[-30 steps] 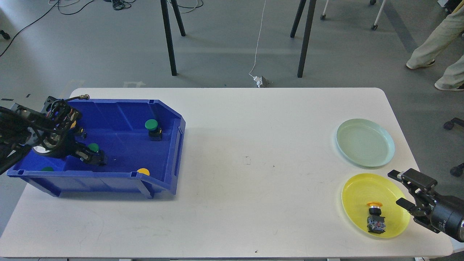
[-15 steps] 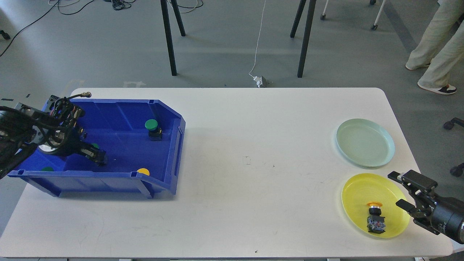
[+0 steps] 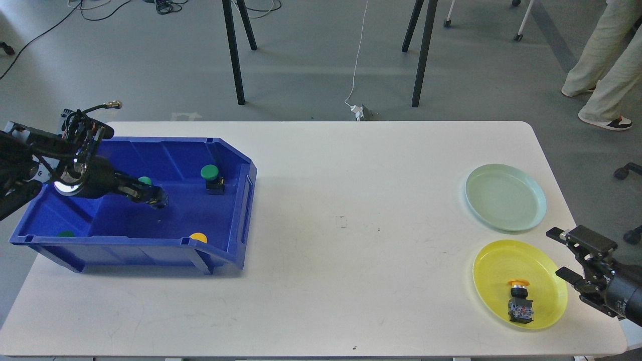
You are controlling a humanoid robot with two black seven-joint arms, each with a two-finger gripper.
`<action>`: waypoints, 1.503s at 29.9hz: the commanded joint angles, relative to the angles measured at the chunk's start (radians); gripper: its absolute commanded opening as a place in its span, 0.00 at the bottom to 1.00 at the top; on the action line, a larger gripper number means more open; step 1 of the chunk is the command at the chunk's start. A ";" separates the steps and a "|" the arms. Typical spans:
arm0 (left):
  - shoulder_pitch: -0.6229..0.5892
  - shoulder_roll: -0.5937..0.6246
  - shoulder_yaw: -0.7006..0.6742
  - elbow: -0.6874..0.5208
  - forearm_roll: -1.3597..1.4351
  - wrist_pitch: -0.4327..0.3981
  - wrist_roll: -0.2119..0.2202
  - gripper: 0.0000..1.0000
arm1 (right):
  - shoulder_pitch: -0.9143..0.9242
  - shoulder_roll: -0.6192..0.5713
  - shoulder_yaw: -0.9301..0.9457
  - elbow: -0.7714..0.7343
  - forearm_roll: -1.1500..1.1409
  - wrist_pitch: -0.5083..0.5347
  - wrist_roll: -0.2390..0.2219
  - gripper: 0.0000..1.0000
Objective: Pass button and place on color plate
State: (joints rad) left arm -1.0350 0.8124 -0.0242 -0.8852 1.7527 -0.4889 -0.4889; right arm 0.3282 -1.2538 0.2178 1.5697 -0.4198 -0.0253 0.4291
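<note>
Raised left tool (image 3: 150, 194) (button (image 3: 145, 181) cap-up)

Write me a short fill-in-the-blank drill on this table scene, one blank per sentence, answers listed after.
1. The round yellow plastic plate holds one push button with a ____ cap.
2. The round pale green plate holds ____ buttons.
3. The left gripper reaches into the ____ plastic bin, next to a green-capped button.
4. The right gripper sits beside the ____ plate.

Missing words: yellow; no; blue; yellow
</note>
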 commanded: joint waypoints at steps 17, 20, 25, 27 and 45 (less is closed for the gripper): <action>-0.048 -0.217 -0.372 -0.299 -0.571 0.000 0.000 0.02 | 0.014 -0.141 0.224 -0.010 0.383 0.272 0.060 1.00; -0.046 -0.301 -0.378 -0.238 -0.575 0.000 0.000 0.02 | 0.015 -0.131 0.284 -0.007 0.404 0.271 0.060 1.00; -0.036 -0.390 -0.415 -0.210 -0.611 0.000 0.000 0.02 | 0.018 -0.087 0.354 -0.002 0.418 0.271 0.060 1.00; -0.016 -0.416 -0.421 -0.202 -0.616 0.000 0.000 0.02 | 0.018 -0.062 0.374 -0.002 0.418 0.271 0.060 1.00; 0.062 -0.529 -0.427 -0.110 -0.611 0.000 0.000 0.03 | 0.170 0.198 0.374 0.000 0.217 0.268 -0.070 1.00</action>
State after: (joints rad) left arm -0.9738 0.2864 -0.4512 -0.9954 1.1417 -0.4885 -0.4886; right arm 0.4464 -1.1275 0.5921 1.5694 -0.1682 0.2429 0.4204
